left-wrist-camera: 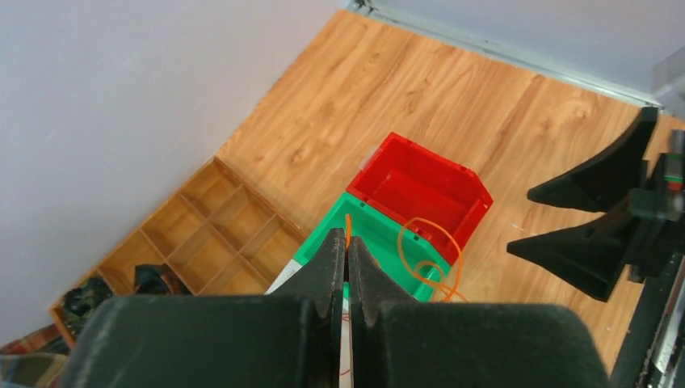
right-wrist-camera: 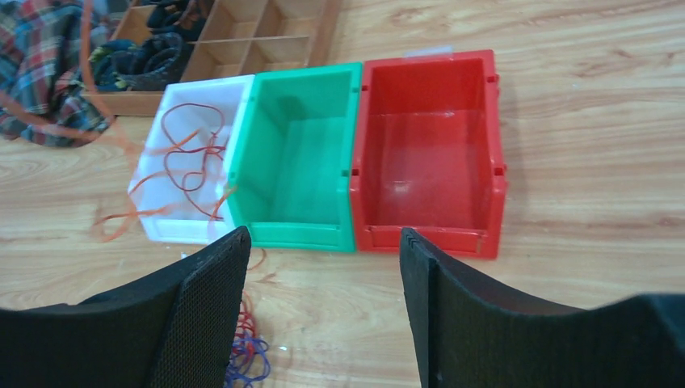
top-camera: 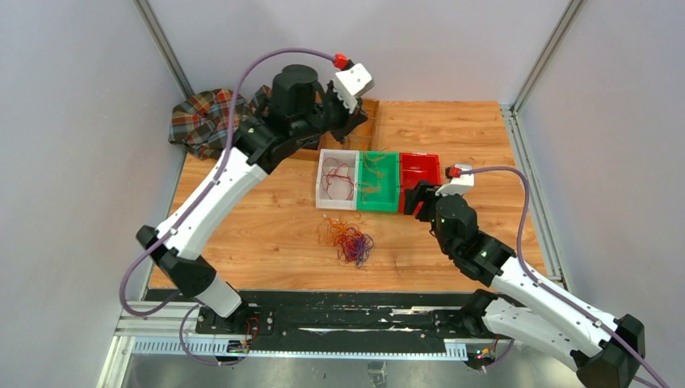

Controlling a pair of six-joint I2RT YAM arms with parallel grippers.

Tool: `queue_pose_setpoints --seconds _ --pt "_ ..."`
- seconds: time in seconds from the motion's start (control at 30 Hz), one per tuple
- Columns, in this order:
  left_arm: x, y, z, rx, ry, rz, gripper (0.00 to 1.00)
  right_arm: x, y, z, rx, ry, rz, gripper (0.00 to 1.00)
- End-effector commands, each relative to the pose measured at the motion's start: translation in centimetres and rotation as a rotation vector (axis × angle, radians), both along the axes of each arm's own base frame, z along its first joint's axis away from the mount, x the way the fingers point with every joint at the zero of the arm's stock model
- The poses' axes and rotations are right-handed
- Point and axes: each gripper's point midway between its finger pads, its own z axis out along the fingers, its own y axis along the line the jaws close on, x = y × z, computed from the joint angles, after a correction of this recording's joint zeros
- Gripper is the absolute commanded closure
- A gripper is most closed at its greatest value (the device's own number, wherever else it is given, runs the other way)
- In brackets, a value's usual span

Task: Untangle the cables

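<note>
cables: tangled heap of thin red, orange and purple-blue cables on the wooden table, near the bins; red strands in the white plastic bin | left gripper: pressed together, pinching one thin orange cable above the green plastic bin | right gripper: spread wide, holding nothing, facing the red plastic bin

We count three bins mid-frame: one white, one green, one red. Also one tray, one cloth upper left, two arms, one cable tangle, one separate orange cable.
</note>
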Motion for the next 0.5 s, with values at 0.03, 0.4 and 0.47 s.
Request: queue_pose_setpoints --seconds 0.03,0.4,0.47 --pt "2.0 -2.5 -1.2 -0.009 -0.020 -0.022 1.00 0.1 -2.6 -1.5 -0.003 0.029 -0.094 0.33" --pt "7.5 -6.0 -10.0 0.141 0.035 -0.005 1.00 0.6 -4.1 -3.1 0.000 0.061 -0.141 0.34" --pt "8.4 -6.4 -12.1 0.178 0.053 -0.002 1.00 0.7 -4.1 -3.2 0.002 0.062 -0.141 0.35"
